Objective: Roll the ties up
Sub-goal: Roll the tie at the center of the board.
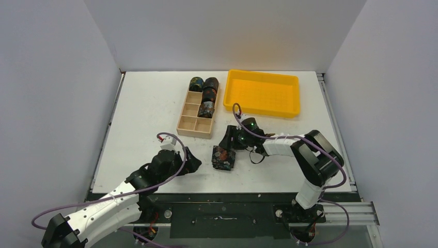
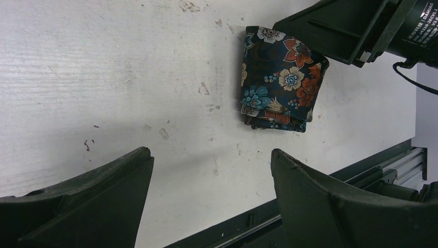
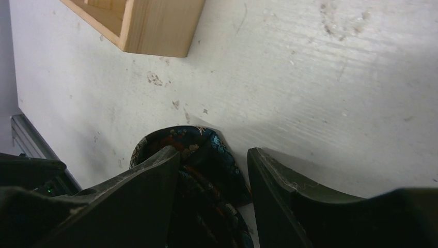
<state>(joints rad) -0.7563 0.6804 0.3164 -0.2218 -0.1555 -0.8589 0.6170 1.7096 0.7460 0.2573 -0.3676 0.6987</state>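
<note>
A rolled tie (image 1: 223,157), dark with a blue and orange floral print, lies on the white table between the two arms. It shows in the left wrist view (image 2: 279,77) and the right wrist view (image 3: 206,155). My right gripper (image 1: 228,142) stands over its far edge, jaws open, the roll between the fingers (image 3: 213,151) and touching the left one. My left gripper (image 1: 192,163) is open and empty, a short way left of the roll (image 2: 210,152). Four more rolled ties (image 1: 208,95) stand in the wooden box (image 1: 194,128).
A yellow plastic tray (image 1: 261,109) stands at the back right, beside the wooden box. The box's near corner shows in the right wrist view (image 3: 155,26). The table's front edge and a black rail (image 2: 372,175) run just in front of the roll.
</note>
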